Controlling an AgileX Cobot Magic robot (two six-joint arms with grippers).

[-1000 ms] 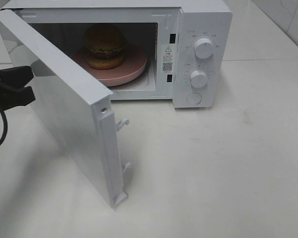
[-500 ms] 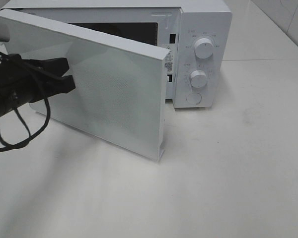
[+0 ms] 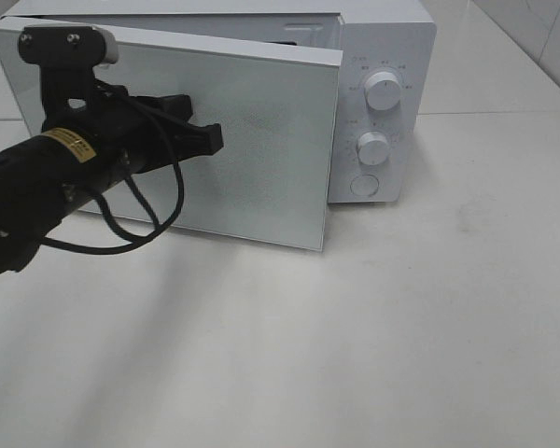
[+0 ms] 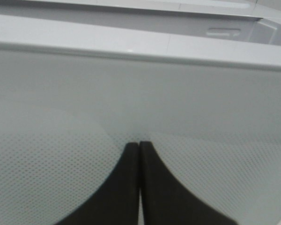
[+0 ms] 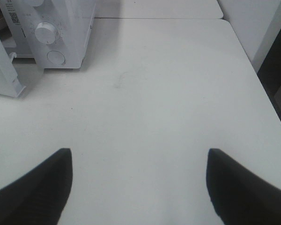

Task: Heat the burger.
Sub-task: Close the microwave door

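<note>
My left gripper is closed on nothing, serving as a blunt pusher. The plain white tabletop carries the boxy white microwave. Its frosted, dot-meshed door stands slightly ajar, and my tips lean on it to swing it shut. The burger is hidden, presumably inside. My right gripper hangs open, clear of the door's swing.

A plain white bench fills the view, softly shadowed at left; pale marbled wall tiles rise beyond its far right.
</note>
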